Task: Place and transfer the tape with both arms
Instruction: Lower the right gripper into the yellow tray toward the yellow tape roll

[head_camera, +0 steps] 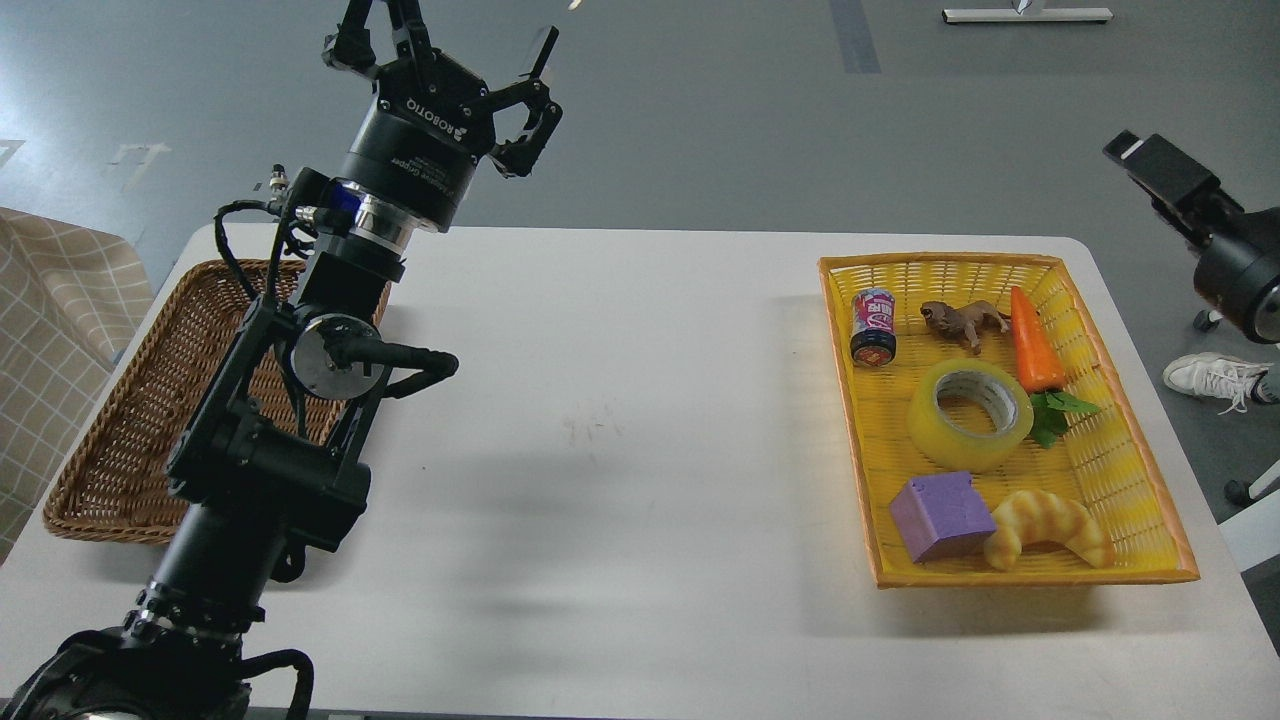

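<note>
The tape [968, 416], a translucent yellow roll with a pale core, lies flat in the middle of the yellow basket [1140, 500] at the table's right. My left gripper [440, 45] is open and empty, raised high above the table's back left, far from the tape. My right gripper [1165, 175] is at the right edge, raised beyond the basket's back right corner. Only one of its fingers and part of its body show. Neither gripper touches the tape.
In the yellow basket also lie a small can [873, 327], a brown toy animal [962, 320], a toy carrot [1035, 345], a purple cube [940, 515] and a croissant toy [1050, 525]. A brown wicker basket [110, 440] sits at the table's left, partly behind my left arm.
</note>
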Controlling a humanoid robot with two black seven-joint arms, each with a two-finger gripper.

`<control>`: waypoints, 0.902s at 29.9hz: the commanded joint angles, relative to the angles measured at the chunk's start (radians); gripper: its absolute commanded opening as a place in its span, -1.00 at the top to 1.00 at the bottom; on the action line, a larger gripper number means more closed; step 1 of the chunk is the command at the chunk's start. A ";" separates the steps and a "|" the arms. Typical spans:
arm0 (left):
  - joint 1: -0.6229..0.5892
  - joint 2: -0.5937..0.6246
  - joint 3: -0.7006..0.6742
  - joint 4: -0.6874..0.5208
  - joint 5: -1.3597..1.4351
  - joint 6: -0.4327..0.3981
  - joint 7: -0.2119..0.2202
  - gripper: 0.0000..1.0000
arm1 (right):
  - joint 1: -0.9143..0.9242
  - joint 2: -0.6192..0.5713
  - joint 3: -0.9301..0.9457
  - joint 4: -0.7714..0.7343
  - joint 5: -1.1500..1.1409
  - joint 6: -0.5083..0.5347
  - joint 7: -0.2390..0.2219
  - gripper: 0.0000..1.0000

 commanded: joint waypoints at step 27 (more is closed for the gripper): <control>0.029 0.007 0.000 -0.003 0.011 0.001 0.000 -0.96 | 0.039 -0.137 -0.448 -0.202 -0.169 -0.018 0.133 -0.85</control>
